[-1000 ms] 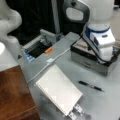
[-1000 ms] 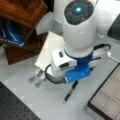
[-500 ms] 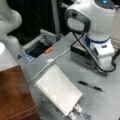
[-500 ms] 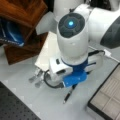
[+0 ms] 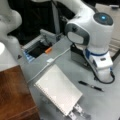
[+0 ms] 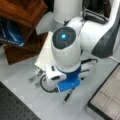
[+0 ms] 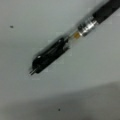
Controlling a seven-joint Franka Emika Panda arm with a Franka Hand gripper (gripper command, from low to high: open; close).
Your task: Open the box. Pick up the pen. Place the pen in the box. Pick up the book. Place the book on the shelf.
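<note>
One pen [image 5: 90,85] is seen lying flat on the grey table [image 5: 62,65], just beside the arm's [image 5: 100,45] wrist in a front view. In the wrist view the pen [image 7: 65,42] is shown diagonally, with its silvery band toward the upper right; no fingers appear there. The gripper itself is hidden by the arm in both front views, so its opening cannot be told. The book [image 5: 58,89] is propped on a stand beside the shelf [image 5: 13,95]. The box [image 6: 108,97] is shown open at a front view's right, its beige compartments bare.
</note>
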